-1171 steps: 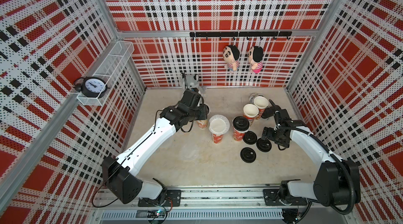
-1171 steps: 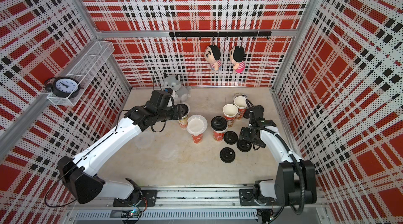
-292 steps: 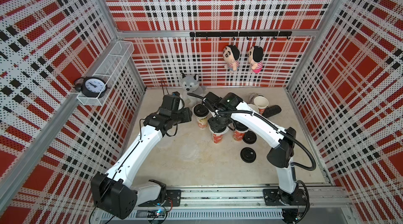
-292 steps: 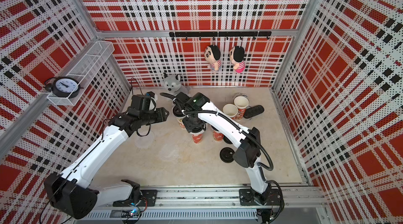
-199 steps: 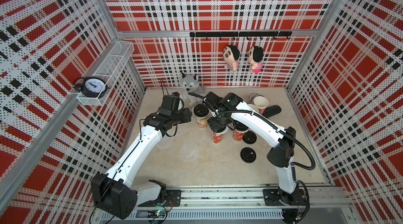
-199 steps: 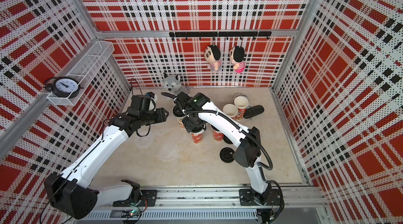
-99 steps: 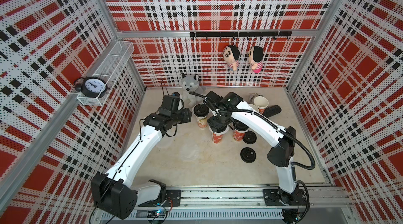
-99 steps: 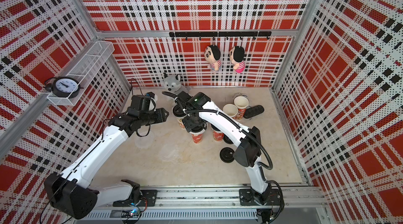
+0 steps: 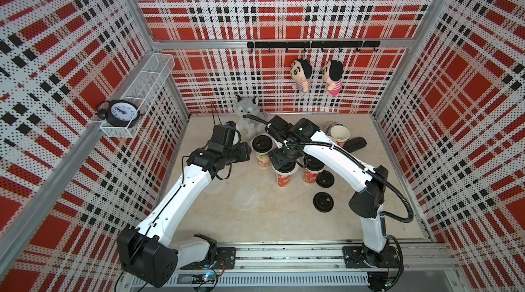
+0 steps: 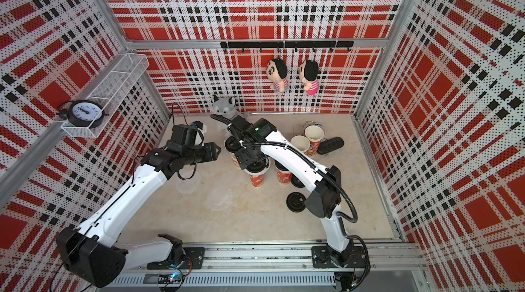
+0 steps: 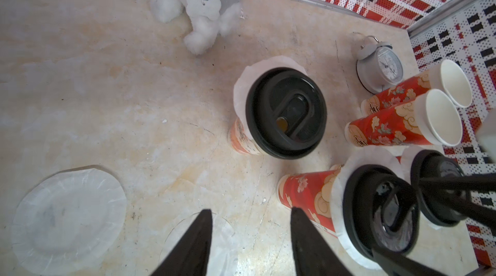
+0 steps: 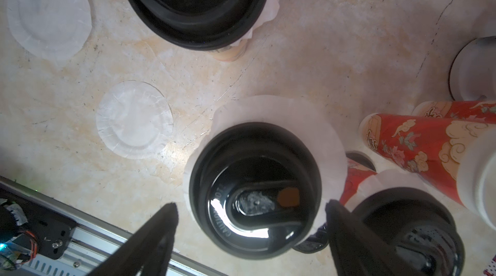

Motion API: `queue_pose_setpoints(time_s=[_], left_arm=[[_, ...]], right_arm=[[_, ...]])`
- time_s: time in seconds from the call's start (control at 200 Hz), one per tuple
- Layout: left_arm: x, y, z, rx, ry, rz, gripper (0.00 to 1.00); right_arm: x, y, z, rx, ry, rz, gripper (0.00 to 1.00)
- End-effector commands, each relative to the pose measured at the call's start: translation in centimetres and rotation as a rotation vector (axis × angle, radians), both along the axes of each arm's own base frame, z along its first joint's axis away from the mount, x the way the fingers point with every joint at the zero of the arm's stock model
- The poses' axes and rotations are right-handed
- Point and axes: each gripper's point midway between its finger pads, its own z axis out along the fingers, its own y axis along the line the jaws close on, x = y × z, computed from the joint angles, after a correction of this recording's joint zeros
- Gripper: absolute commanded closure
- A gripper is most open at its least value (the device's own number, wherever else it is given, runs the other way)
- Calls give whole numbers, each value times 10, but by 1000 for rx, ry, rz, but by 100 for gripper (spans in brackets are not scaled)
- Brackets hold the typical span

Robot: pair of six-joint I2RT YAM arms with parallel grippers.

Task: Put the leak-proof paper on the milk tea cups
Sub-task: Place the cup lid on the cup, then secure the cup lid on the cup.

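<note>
1. Right pincer (image 12: 251, 206): jaws just spread, releasing the glossy black lid (image 12: 255, 188).
2. Leak-proof paper (image 12: 268, 111): a thin crinkled disc pinned beneath that lid, so this cup is probably finished.
3. Left pincer (image 11: 249, 210): released, empty.
4. Spare sheets (image 12: 134, 119): translucent, flat on the marbled desk (image 12: 349, 46). Two open milk tea cups (image 11: 442, 116) remain.

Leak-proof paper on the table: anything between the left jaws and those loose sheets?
Nothing visible. The left gripper hangs open above the table. In the left wrist view one leak-proof paper sheet lies flat just beyond its jaws, another farther off. The lidded milk tea cups stand clear of both.
</note>
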Motion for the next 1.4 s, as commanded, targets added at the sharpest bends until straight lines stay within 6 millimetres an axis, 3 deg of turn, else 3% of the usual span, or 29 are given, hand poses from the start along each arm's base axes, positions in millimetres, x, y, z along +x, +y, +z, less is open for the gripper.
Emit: queue_pose_setpoints(time_s=[0.0, 0.175, 0.326, 0.496, 0.676, 1.398], left_arm=[[-7, -22, 17, 12, -31, -66, 49], [-15, -65, 16, 44, -21, -162, 49], [-17, -92, 11, 73, -2, -220, 49], [-18, -116, -1, 122, 28, -266, 49], [-12, -119, -15, 187, 54, -240, 50], [-3, -122, -36, 241, 85, -234, 50]], right_arm=[[7, -30, 45, 97, -94, -102, 11], [4, -85, 65, 203, -150, -227, 12], [-9, -130, 58, 221, -151, -308, 12], [-20, -161, 49, 237, -147, -361, 12], [-24, -169, 45, 252, -146, -367, 12], [-26, -170, 36, 261, -135, -367, 12]])
